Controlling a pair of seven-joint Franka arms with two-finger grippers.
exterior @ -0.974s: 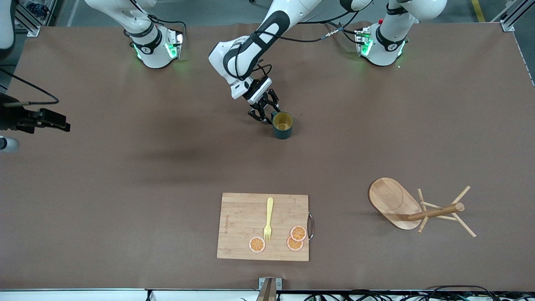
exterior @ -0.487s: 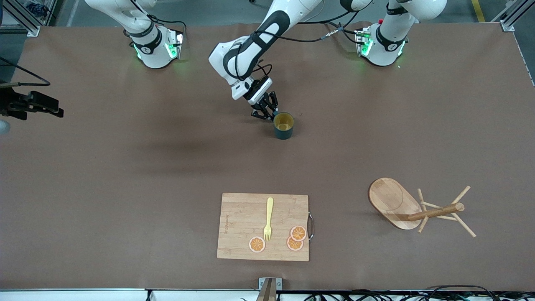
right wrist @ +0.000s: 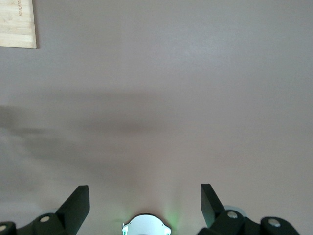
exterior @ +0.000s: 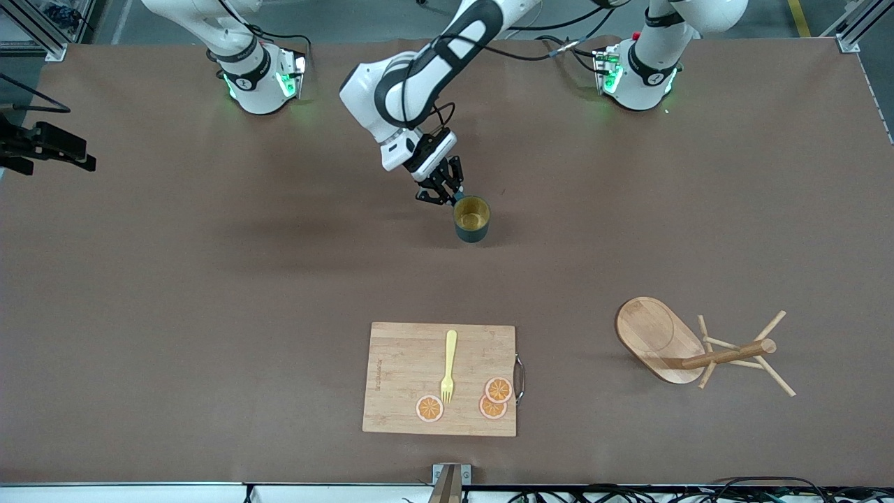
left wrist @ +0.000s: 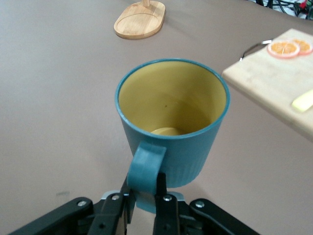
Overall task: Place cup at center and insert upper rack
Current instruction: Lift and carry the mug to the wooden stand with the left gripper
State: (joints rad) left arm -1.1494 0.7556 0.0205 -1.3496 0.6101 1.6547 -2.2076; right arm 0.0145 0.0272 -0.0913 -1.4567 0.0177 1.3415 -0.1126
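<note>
Since the earlier frames, the cup (exterior: 472, 219) has been shifted slightly nearer the front camera, and the right end effector (exterior: 49, 143) has been drawn up toward the robots' side at the right arm's end of the tabletop (exterior: 209, 293). The left end effector (exterior: 440, 192) is clamped on the cup's loop handle (left wrist: 145, 165), its fingers (left wrist: 162, 200) pinching the handle from both sides. The cup is held upright over the middle of the tabletop; whether its bottom touches the surface cannot be told. A mustard-yellow interior is shown, with only a pale round patch at the bottom. The right end effector is seen with its fingers (right wrist: 77, 204) spread wide and nothing between them.

Nearer the front camera than the cup, a cutting board (exterior: 412, 363) is laid flat, carrying a yellow fork (exterior: 448, 366) and three orange slices (exterior: 493, 398). Toward the left arm's end, well apart from the cup, the upper rack (exterior: 698, 349) is standing upright, its oval base (left wrist: 140, 20) flat on the tabletop and its post and pegs rising above it.
</note>
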